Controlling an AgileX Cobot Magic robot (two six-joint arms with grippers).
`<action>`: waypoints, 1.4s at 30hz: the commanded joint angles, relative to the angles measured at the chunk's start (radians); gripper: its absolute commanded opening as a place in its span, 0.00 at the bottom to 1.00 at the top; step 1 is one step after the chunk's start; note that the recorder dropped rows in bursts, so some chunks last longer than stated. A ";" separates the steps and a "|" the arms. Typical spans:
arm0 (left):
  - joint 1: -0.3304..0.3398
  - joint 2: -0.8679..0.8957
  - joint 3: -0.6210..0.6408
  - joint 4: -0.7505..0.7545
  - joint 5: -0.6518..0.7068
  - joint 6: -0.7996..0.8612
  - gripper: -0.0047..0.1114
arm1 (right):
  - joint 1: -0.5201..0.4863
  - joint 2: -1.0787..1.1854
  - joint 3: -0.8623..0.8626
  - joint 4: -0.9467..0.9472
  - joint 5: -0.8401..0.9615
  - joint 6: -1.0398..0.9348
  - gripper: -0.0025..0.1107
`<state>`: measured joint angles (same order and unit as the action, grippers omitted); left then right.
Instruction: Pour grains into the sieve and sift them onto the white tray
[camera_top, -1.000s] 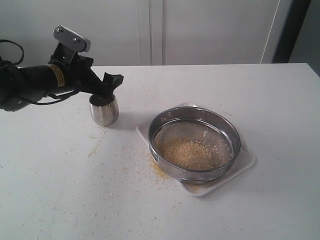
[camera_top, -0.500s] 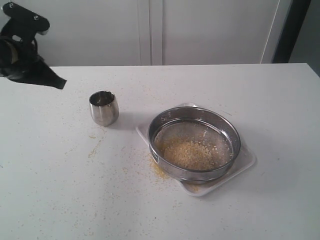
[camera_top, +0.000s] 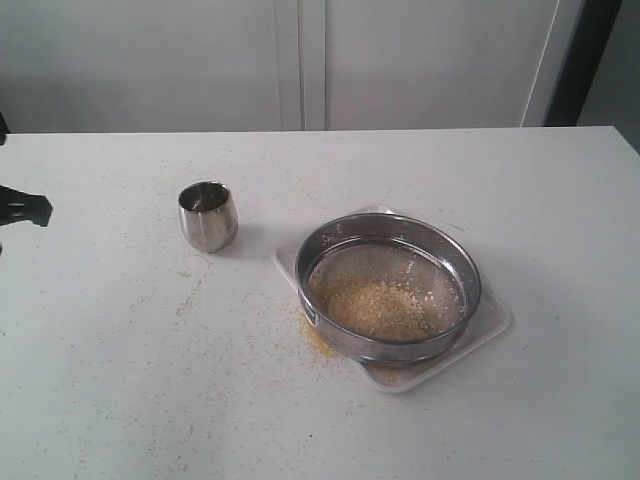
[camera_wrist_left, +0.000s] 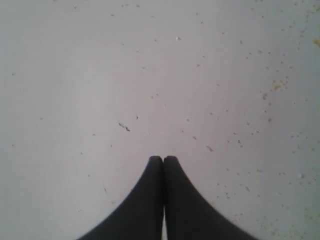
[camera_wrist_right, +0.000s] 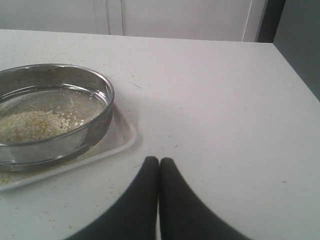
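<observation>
Shows only as a black tip at 9 o'clock of the exterior view, hard against the frame edge: left gripper, nose pointing toward 3 o'clock, arm behind it cut off. Seen from its own wrist camera, closes fully: two dark fingers pressed flat along their inner faces, tips level with each other, no gap, empty; wrist tipped steeply downward. Right arm out of the exterior frame. Seen from the right wrist camera, right gripper closes the same way, curved black fingers meeting tip to tip, holding nothing, wrist held low and near level.
</observation>
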<state>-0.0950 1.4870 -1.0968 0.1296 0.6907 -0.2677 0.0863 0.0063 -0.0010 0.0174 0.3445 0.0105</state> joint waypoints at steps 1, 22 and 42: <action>0.085 -0.061 0.002 -0.011 0.067 0.029 0.04 | -0.006 -0.006 0.001 -0.003 -0.003 0.005 0.02; 0.112 -0.084 0.020 0.014 0.057 0.002 0.04 | -0.006 -0.006 0.001 -0.003 -0.003 0.005 0.02; 0.112 -0.084 0.020 0.014 0.057 0.002 0.04 | -0.006 -0.006 0.001 -0.017 -0.042 -0.019 0.02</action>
<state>0.0136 1.4105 -1.0800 0.1455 0.7361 -0.2566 0.0863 0.0063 -0.0010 0.0110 0.3245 0.0000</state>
